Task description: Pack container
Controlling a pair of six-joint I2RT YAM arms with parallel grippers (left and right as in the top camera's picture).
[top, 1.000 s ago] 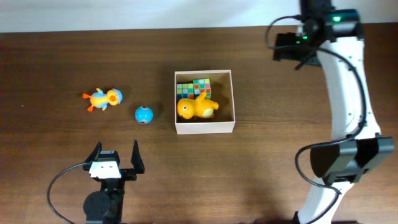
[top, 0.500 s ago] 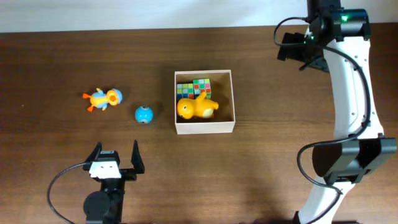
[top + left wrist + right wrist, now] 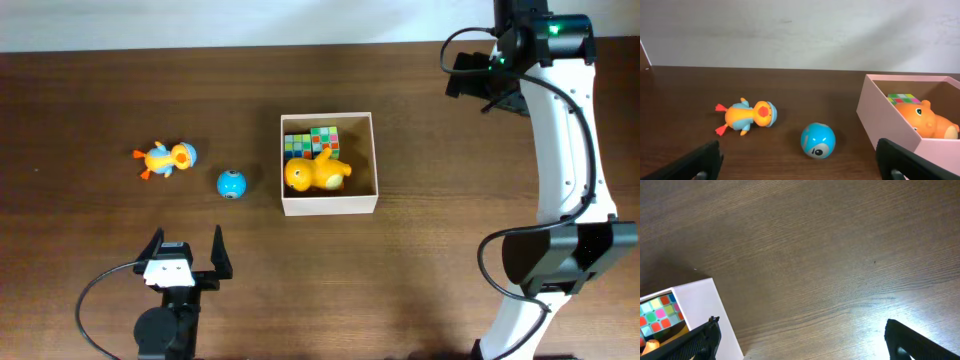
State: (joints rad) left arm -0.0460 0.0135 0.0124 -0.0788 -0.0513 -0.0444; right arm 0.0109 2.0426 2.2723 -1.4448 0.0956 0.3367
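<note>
Container (image 3: pixel 330 206) sits mid table (image 3: pixel 440 210); ball (image 3: pixel 231 184) at its nine o'clock. Left end effector (image 3: pixel 187 240) and right end effector (image 3: pixel 800 332) both stand apart, empty. Pinched off-centre, the ball could squirt away.

No readable text, label, brand, number or sign shows anywhere.

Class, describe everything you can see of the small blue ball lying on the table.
The blue ball is small, round and glossy, plastic by its look. It is bright blue with a white patch carrying a dark spot, like an eye, low on the side facing the left wrist camera. It rests on the brown wooden table, outside the container, between that box and the toy duck, apart from both. It touches only the table; nothing holds it.
</note>
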